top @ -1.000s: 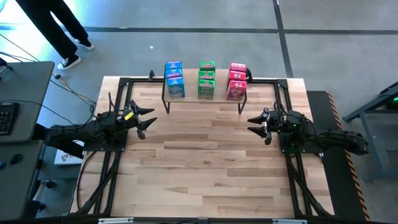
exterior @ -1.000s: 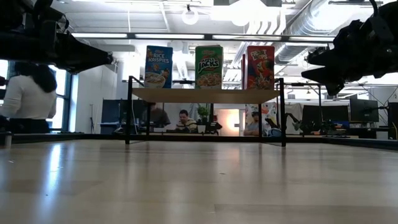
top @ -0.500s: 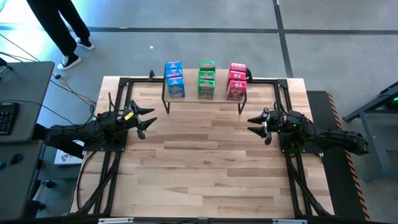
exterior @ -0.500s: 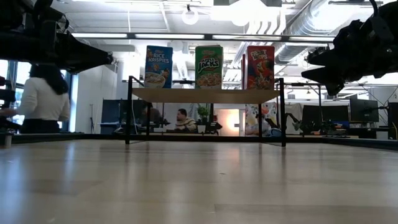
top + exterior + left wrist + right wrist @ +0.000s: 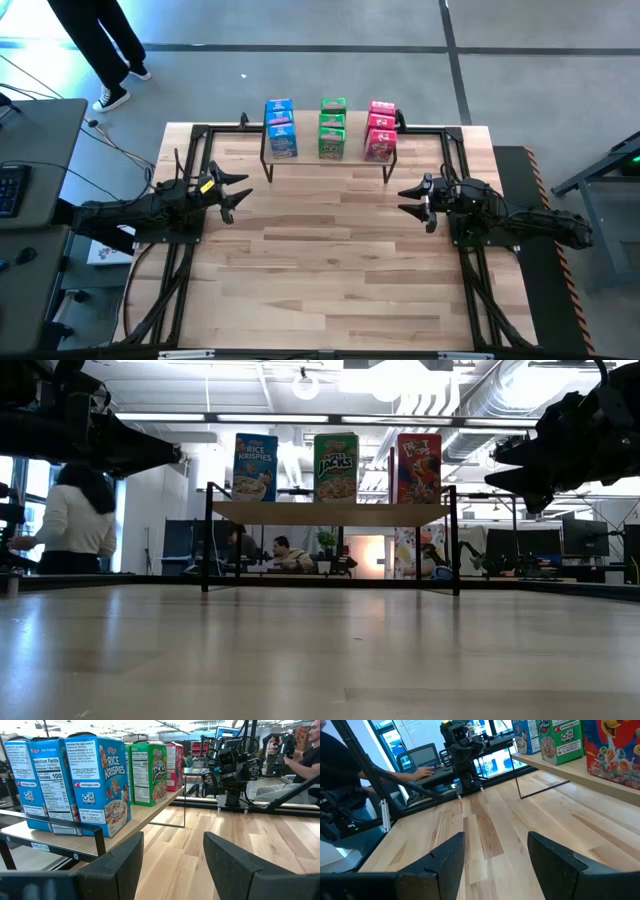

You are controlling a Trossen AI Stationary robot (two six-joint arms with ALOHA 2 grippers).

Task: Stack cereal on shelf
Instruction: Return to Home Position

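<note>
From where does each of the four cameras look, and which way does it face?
High view: above the table, facing down at a slant toward the shelf; left tool and right tool show, both open.
Low view: at tabletop height, facing level at the shelf; both tools in upper corners.
Left wrist view: on that wrist, facing the right arm; own fingers below.
Right wrist view: likewise, facing the left arm.
All four share the shelf's cereal.

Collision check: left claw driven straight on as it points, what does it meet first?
Looks free: left claw points across the tabletop, passing before the shelf. First thing, likely, is the right claw opposite.
</note>
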